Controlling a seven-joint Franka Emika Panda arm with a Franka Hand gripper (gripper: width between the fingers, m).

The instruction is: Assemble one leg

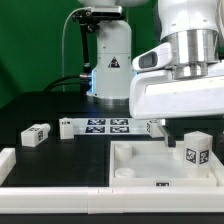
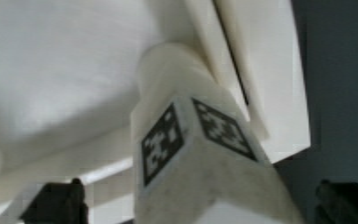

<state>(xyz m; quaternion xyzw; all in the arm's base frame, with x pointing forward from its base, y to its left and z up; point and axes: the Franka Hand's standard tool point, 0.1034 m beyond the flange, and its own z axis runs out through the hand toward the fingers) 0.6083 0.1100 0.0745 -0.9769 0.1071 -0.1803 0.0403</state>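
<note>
A leg point(image 1: 197, 150), a short white post with black-and-white tags, stands upright at the right side of the large white tabletop point(image 1: 135, 160). My gripper point(image 1: 184, 138) hangs right over it. In the wrist view the leg point(image 2: 194, 140) fills the middle, with the white tabletop point(image 2: 69, 80) behind it. My gripper point(image 2: 199, 205) is open, one dark fingertip point(image 2: 55, 200) on either side of the leg with a gap to it on each side. A second leg point(image 1: 36, 135) lies on the black table at the exterior view's left.
The marker board point(image 1: 105, 126) lies behind the tabletop. A small white part point(image 1: 65, 128) stands at its left end. A white raised frame point(image 1: 20, 168) runs along the front left. The robot base point(image 1: 110, 60) stands at the back.
</note>
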